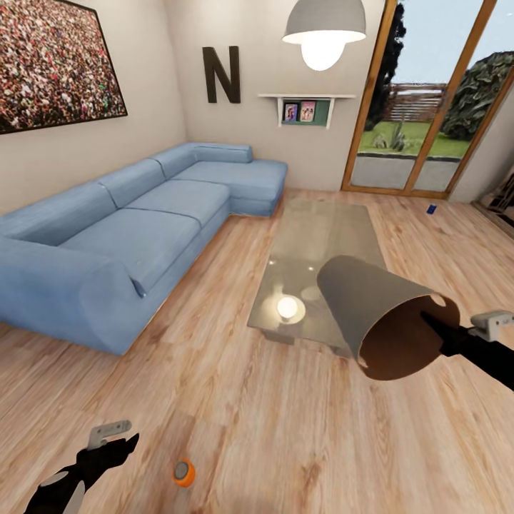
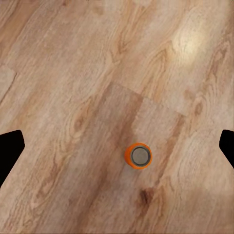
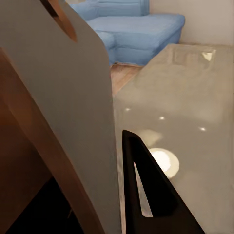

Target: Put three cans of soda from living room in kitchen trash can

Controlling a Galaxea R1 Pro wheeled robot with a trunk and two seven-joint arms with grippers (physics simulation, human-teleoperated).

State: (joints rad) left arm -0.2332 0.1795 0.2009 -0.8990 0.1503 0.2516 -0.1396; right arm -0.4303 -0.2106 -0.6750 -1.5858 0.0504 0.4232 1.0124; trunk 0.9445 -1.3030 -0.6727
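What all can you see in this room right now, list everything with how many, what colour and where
small orange drink can with a silver top: one, upright on the pale wood floor, near the left gripper
small dark blue can: one, on the floor far off by the glass doors
round tapered grey metal bin with a tan-brown inside: one, held tilted over the table end
glass coffee table: one, clear, mid-room
blue corner sofa: one, along the left wall
big dark letter N: one, on the wall
white pendant lamp: one, lit, overhead
left gripper: black, open above the floor
right gripper: black, shut on the bin's rim
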